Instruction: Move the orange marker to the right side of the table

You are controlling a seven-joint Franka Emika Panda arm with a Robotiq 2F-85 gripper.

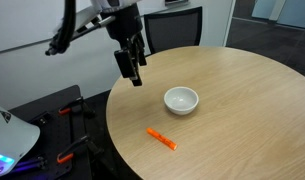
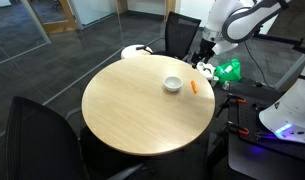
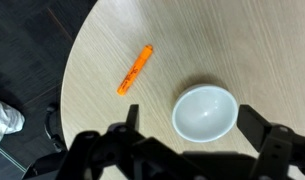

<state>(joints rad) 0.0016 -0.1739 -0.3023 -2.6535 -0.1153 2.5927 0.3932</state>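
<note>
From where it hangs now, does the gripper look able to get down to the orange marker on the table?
Probably yes. The gripper hangs open above the table, and the orange marker lies alone on bare wood, apart from the bowl, with nothing over it.

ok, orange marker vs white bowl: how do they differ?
Colour: the orange marker is bright orange, the bowl white. Shape: marker thin stick, bowl round and wider. Pose: marker lies flat, bowl sits open side up. Both rest on the table, apart, untouched by the hand.
</note>
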